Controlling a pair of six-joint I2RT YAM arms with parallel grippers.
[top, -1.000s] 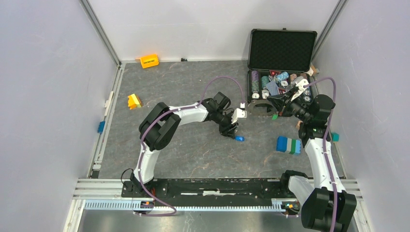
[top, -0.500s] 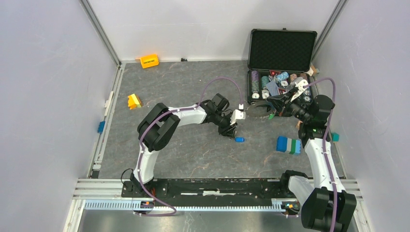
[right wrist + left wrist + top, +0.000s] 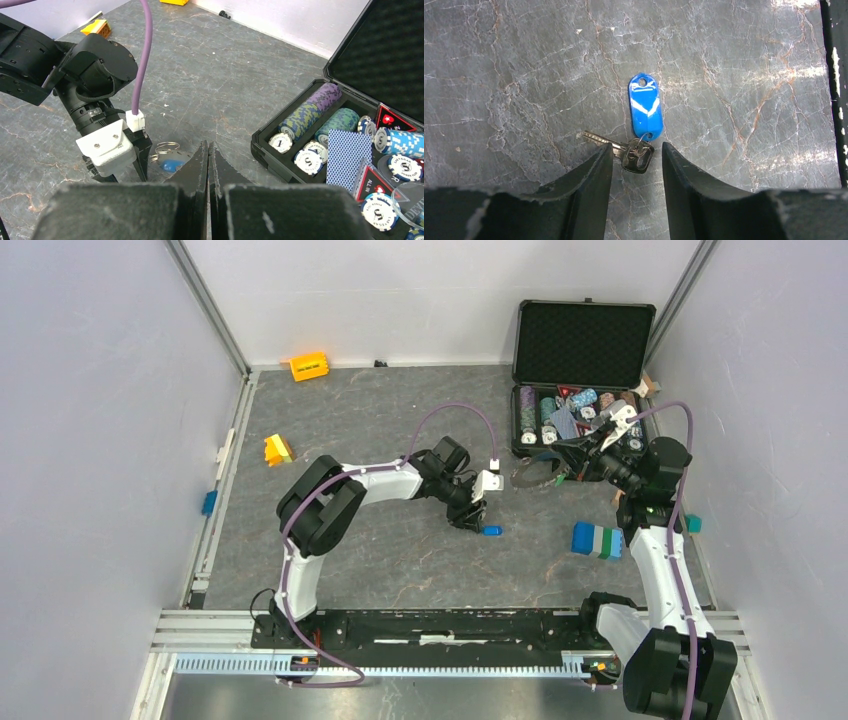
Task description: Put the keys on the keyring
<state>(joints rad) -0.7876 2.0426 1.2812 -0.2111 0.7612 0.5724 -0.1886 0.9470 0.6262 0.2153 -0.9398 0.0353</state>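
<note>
Jaws astride blue key (image 3: 491, 530) on marbled table (image 3: 400, 570)
Top view: the left arm (image 3: 370, 478) has shifted slightly leftward within the second, its left gripper (image 3: 476, 514) just beside the key; the keyring (image 3: 531, 479) shows as a thin ring at the right gripper (image 3: 561, 466), whether gripped cannot be told; pale walls enclose the dark grey surface. Left wrist: jaws parted, the key's silver head between their tips, blue tag beyond. Right wrist: jaws pressed together; a chip (image 3: 281, 142) in the black case (image 3: 261, 146) reads "1".
</note>
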